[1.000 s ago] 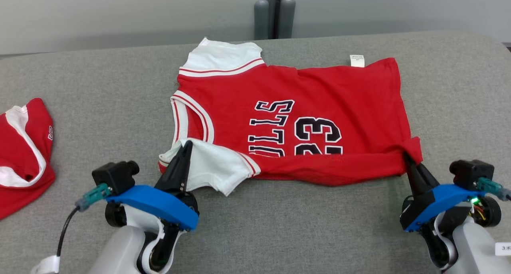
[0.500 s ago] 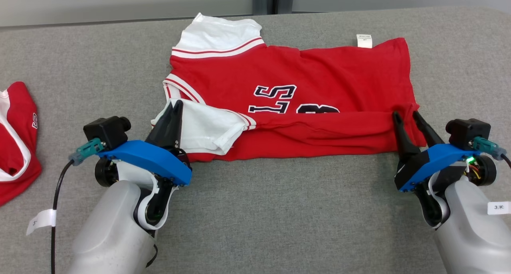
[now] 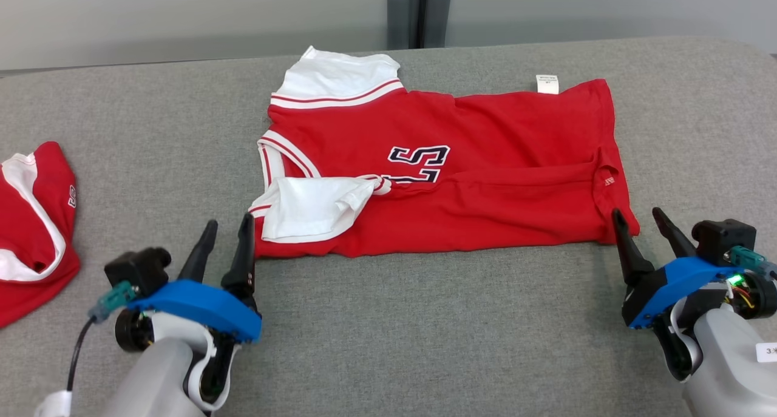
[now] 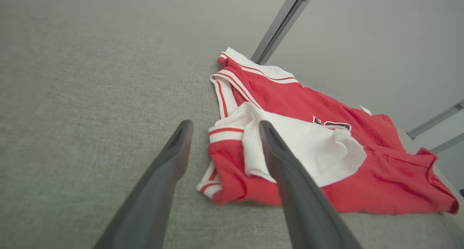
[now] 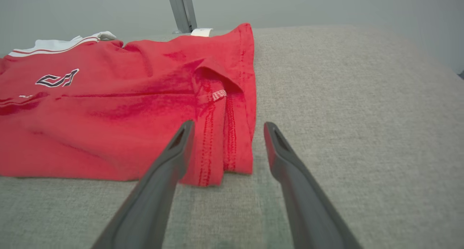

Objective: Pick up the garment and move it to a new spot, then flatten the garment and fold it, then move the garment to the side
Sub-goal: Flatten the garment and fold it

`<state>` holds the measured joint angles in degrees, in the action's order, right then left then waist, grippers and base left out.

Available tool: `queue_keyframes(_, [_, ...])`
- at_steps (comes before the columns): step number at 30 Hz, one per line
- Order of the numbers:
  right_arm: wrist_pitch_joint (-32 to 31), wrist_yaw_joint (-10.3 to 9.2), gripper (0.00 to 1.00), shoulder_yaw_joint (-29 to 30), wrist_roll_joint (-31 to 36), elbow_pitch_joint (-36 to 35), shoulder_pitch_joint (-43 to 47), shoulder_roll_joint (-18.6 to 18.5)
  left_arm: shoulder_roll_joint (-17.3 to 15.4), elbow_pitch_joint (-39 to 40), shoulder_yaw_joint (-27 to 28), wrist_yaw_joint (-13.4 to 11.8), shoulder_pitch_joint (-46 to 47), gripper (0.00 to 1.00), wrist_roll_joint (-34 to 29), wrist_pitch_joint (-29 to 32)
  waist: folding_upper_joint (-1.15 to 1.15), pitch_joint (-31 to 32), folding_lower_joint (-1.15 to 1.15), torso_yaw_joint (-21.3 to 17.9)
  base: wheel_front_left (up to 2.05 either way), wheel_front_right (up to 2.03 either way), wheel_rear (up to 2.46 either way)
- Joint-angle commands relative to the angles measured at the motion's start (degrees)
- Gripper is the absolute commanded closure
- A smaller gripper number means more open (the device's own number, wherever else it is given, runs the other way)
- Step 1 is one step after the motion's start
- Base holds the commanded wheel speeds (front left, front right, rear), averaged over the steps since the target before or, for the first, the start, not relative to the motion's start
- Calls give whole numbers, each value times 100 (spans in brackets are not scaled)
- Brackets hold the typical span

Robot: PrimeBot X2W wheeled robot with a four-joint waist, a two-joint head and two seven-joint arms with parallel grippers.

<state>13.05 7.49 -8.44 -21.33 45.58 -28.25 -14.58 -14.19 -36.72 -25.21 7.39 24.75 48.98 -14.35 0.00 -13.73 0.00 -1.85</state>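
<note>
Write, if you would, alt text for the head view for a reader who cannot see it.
A red jersey lies folded lengthwise on a grey fabric table, one white sleeve turned over on top. The left gripper and right gripper stand open at its near corners, holding nothing. Another red garment lies at the left edge.

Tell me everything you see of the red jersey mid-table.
The red knit jersey lies flat on the grey fabric table, collar end to the robot's left. Its near edge is folded over the front, hiding part of the dark lettering. One white sleeve lies on the fold, the far sleeve at the far edge, with a white label farther right. The open left gripper and right gripper sit empty by its near corners.
</note>
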Motion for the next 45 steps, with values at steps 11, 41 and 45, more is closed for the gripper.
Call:
queue_keyframes(11, [-34,1,0,-209,91,512,-255,-54,26,-333,-327,-48,-5,0,-358,11,0,-138,0,46,0,0,0])
queue_keyframes(41, [125,-2,100,-94,-697,-554,1605,-316,-86,625,-376,-276,-1554,100,105,-70,0,716,0,163,0,0,0])
queue_keyframes(45, [-93,-4,100,79,-722,-993,2074,-284,-136,932,-422,-413,-1868,100,90,-37,0,737,0,166,0,0,0])
